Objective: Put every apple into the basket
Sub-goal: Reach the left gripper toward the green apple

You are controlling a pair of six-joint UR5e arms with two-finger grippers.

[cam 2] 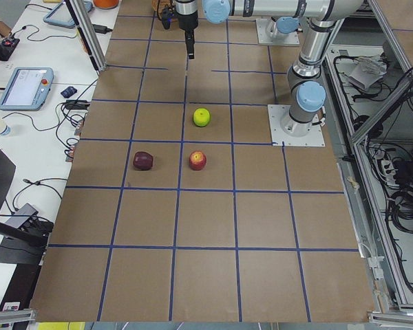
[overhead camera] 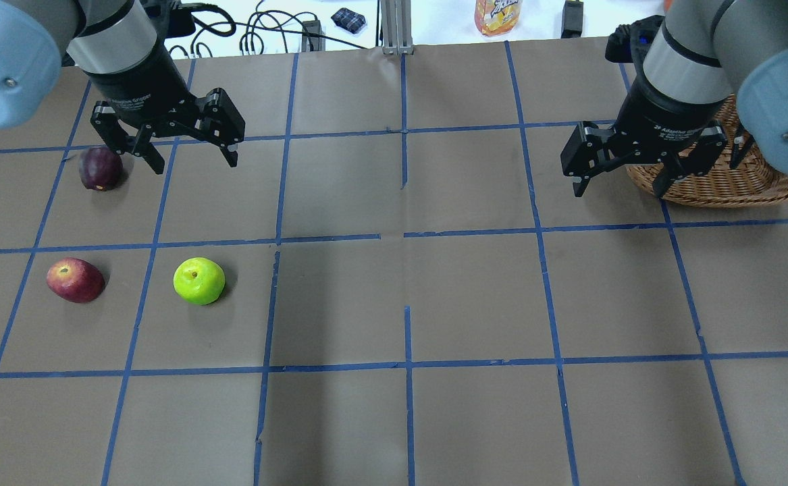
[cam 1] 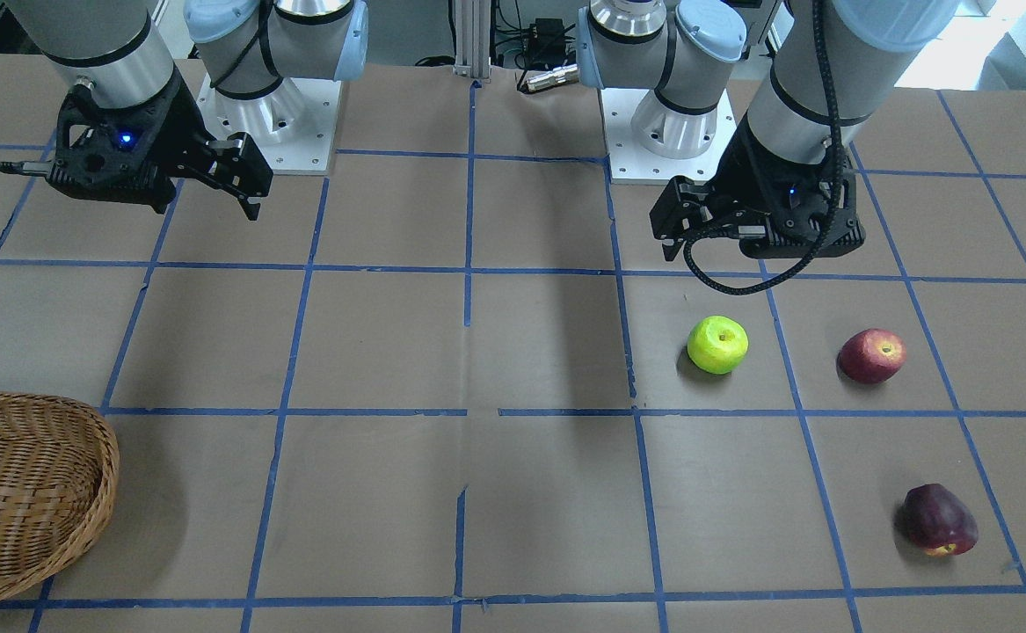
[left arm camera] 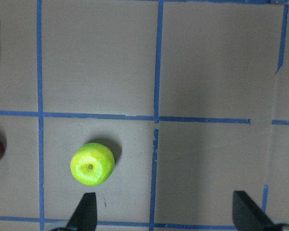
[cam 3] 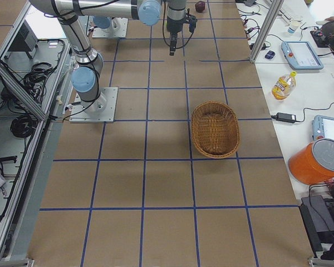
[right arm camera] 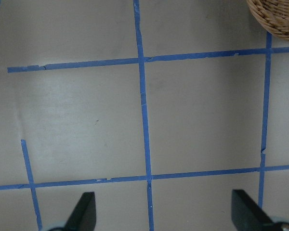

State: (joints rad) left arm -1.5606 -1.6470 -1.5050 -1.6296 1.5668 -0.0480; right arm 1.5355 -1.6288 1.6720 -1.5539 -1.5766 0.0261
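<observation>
Three apples lie on the brown table on my left side: a yellow-green apple [overhead camera: 199,281] [cam 1: 717,345], a red apple [overhead camera: 75,279] [cam 1: 870,355] and a dark maroon apple [overhead camera: 100,169] [cam 1: 939,520]. My left gripper [overhead camera: 194,160] is open and empty above the table, to the right of the green apple. The left wrist view shows the green apple [left arm camera: 92,164] just ahead of its left fingertip [left arm camera: 84,214]. The wicker basket [overhead camera: 718,179] [cam 1: 29,492] stands at the far right. My right gripper [overhead camera: 620,189] is open and empty next to it; the basket rim [right arm camera: 277,19] shows in the right wrist view.
Blue tape lines [overhead camera: 407,233] divide the table into squares. The two arm bases [cam 1: 271,123] [cam 1: 671,132] stand at the robot's edge. A bottle [overhead camera: 498,15], cables and small devices lie beyond the far edge.
</observation>
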